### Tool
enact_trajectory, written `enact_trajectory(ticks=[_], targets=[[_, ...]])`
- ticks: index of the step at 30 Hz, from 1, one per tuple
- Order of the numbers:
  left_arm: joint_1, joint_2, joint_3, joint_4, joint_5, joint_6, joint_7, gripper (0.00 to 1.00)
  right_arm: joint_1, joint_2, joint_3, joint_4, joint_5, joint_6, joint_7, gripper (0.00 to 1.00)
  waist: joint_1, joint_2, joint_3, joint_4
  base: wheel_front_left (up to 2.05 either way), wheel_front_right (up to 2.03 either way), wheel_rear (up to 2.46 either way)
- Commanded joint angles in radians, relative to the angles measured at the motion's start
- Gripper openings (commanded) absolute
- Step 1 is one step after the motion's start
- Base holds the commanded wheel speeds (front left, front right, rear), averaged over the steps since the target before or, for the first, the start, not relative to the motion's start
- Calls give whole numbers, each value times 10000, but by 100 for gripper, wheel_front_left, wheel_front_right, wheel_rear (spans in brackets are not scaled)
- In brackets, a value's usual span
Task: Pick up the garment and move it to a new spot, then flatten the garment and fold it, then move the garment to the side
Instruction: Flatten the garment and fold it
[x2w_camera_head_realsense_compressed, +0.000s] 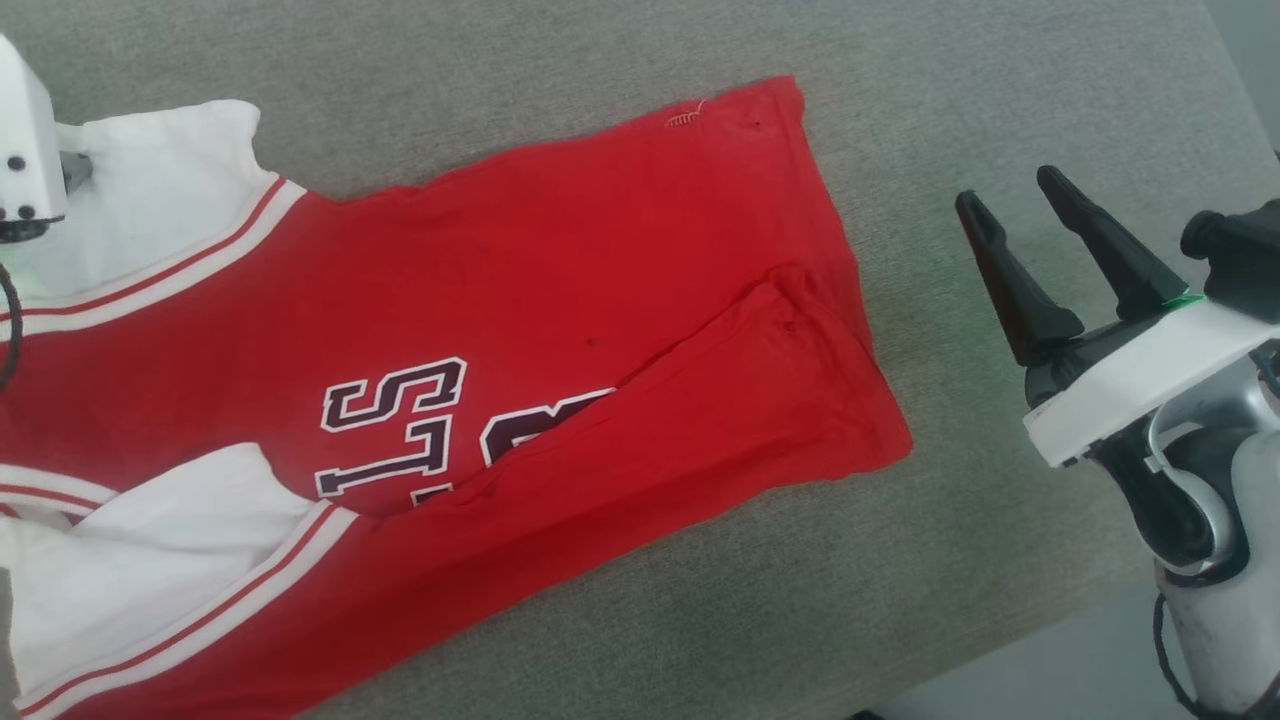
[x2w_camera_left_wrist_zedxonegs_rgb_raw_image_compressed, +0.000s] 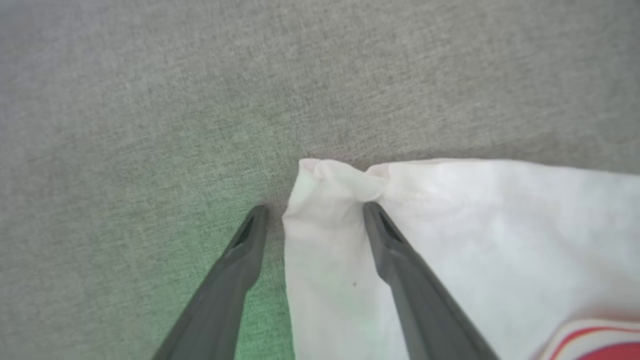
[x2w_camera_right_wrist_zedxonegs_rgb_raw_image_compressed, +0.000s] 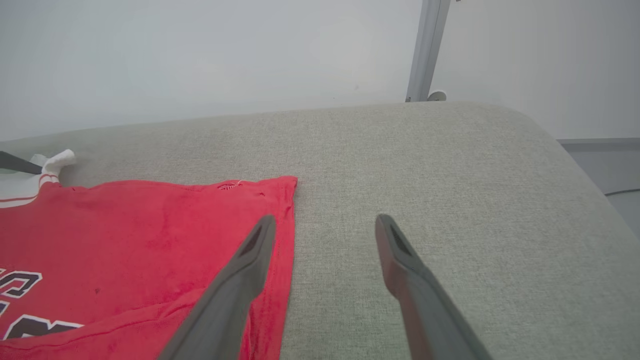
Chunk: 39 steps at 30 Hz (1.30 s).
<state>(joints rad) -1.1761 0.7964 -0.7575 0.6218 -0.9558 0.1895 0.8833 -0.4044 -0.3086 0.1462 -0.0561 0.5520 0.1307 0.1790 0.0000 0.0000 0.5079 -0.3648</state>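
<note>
Head view takes in a wide grey upholstered cushion (x2w_camera_head_realsense_compressed: 1000, 100) with the garment (x2w_camera_head_realsense_compressed: 560, 300) spread across its left and middle part, front up, its dark lettering (x2w_camera_head_realsense_compressed: 395, 425) partly covered by a long red flap (x2w_camera_head_realsense_compressed: 700, 420) turned over from the near side. It looks like thin, limp knit: light, soft, sure to sag and bunch when lifted, and likely to cling a little to the woven cover instead of sliding. Good holds would be doubled edges, such as the bottom hem (x2w_camera_head_realsense_compressed: 830, 250) or a sleeve cuff, pinched at two spread points so the cloth hangs flat. The right gripper (x2w_camera_head_realsense_compressed: 1010, 188) hangs over bare cushion just beside that hem, fingers spread and empty. In the left wrist view the left gripper (x2w_camera_left_wrist_zedxonegs_rgb_raw_image_compressed: 315, 209) is also spread wide, straddling the puckered corner of a white sleeve (x2w_camera_left_wrist_zedxonegs_rgb_raw_image_compressed: 450, 225); one finger is over bare cushion, the other over the cloth, though contact is hard to judge.
</note>
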Motion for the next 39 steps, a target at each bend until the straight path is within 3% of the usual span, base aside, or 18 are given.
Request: enact_trajectory(ticks=[1, 12, 20, 29, 30, 31, 39], targets=[[552, -229, -323, 295, -183, -21, 442, 0, -162, -14, 26, -7, 113, -1, 85, 100, 0, 0, 52, 54, 0, 0, 0], [-316, -1060, -222, 676, -28, -470, -457, 0, -1787, -429, 533, 888, 643, -1, 1209, 100, 0, 0, 373, 748, 0, 0, 0], [-1153, -2069, -389, 1251, 147, -891, -995, 0, -4068, -844, 1679, 3226, 860, -4, 3001, 100, 0, 0, 646, 1542, 0, 0, 0], [-1440, -2638, -481, 1990, 191, -1343, -1539, 0, -5214, -683, 3687, 5782, 1744, -1, 5802, 100, 0, 0, 732, 1981, 0, 0, 0], [-1446, -2699, -496, 2061, 205, -1403, -1618, 0, -5238, -633, 3883, 5936, 1944, 0, 6017, 82, 0, 0, 717, 2035, 0, 0, 0], [-1455, -2762, -469, 2125, 187, -1457, -1749, 0, -5317, -599, 4031, 6024, 2084, 3, 6152, 0, 0, 0, 696, 2088, 0, 0, 0], [-1718, -3035, -423, 2407, 51, -1846, -2006, 0, -5686, -1309, 4256, 6117, 2453, -1, 5729, 0, 0, 0, 251, 2549, 0, 0, 0]])
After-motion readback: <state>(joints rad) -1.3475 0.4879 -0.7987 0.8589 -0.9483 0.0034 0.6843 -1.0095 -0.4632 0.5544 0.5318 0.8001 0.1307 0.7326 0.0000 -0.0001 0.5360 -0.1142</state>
